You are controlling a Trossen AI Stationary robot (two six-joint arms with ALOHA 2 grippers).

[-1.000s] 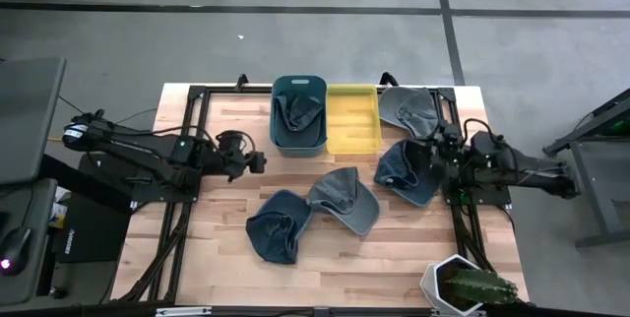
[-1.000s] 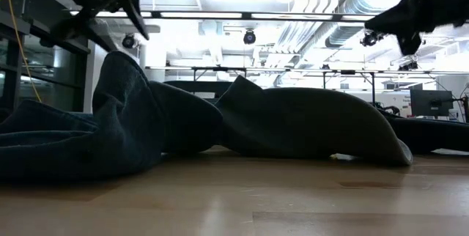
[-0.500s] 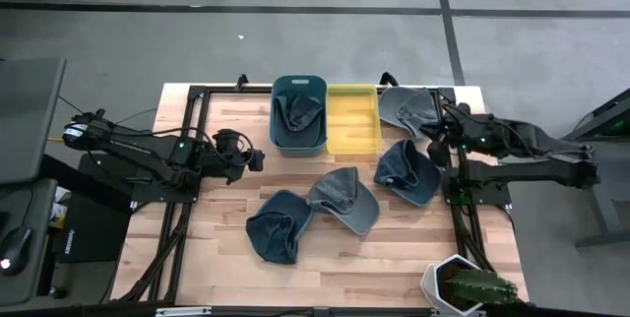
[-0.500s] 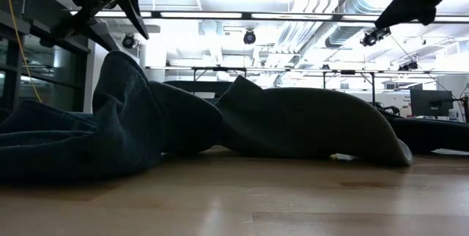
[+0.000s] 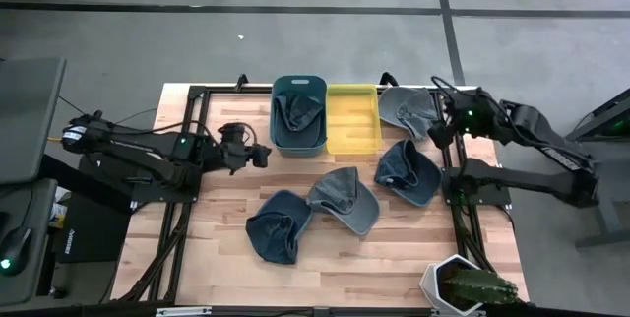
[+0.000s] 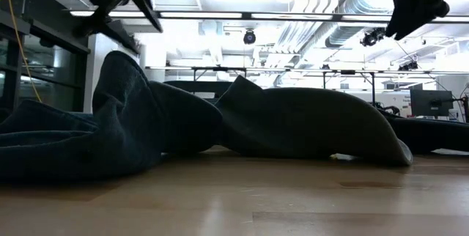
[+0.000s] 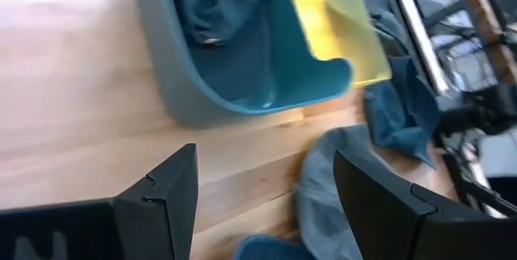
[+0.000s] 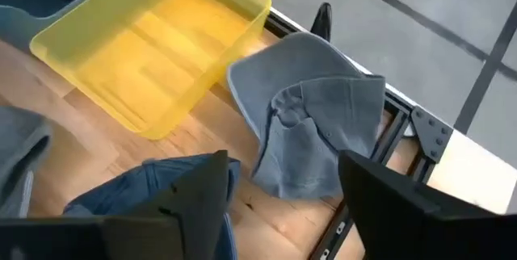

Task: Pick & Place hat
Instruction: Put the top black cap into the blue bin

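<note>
Several hats lie flat on the wooden table: a grey hat (image 5: 407, 108) at the far right, a blue hat (image 5: 407, 171), a grey-blue hat (image 5: 346, 200) and a dark blue hat (image 5: 278, 226). Another dark hat (image 5: 297, 112) lies inside the teal bin (image 5: 298, 143). My right gripper (image 5: 434, 132) hangs open above the table between the grey hat (image 8: 315, 123) and the blue hat (image 8: 137, 191), holding nothing. My left gripper (image 5: 260, 156) stands open and empty, left of the teal bin (image 7: 242, 90).
A yellow bin (image 5: 352, 120), with nothing in it, stands beside the teal bin at the far edge. A potted cactus (image 5: 465, 286) sits at the near right corner. Black frame rails (image 5: 459, 209) run along both table sides. Bare wood shows at the near edge.
My right gripper has swung toward the table's far edge and tipped downward; its fingers have parted. The blue hat lies where it was. The other hats have stayed put.
</note>
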